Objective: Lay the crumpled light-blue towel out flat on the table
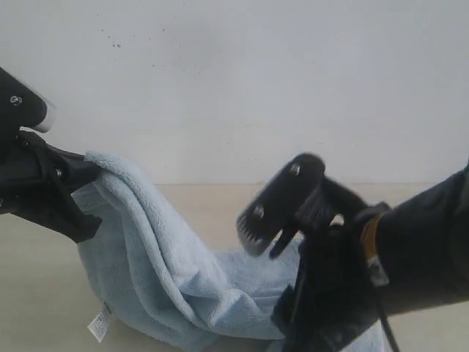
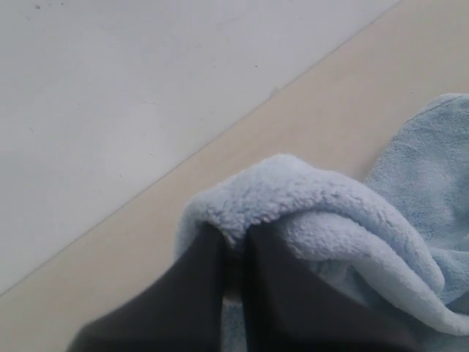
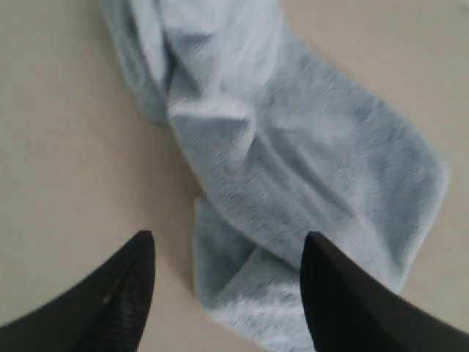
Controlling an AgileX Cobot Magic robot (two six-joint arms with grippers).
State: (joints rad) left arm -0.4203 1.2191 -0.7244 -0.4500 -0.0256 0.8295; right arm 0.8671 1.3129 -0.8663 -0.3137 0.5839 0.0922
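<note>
Nearest us, our right gripper (image 3: 229, 238) hung with fingers wide apart over the bunched lower end of the towel (image 1: 161, 271), gripping nothing, while our left gripper (image 2: 233, 242) was pinched tight on a folded edge, holding it up off the table (image 1: 29, 308). We judged the spreading barely begun: the cloth draped in folds, care label (image 1: 99, 323) dangling low, and beyond it only the white wall (image 1: 234, 73), nothing in our way.

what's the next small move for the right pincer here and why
Probably lower the open right pincer onto the towel end bunched beneath it and close. The left pincer holds one edge lifted off the table, while the rest lies crumpled, so a second grip looks needed to pull it flat.
</note>
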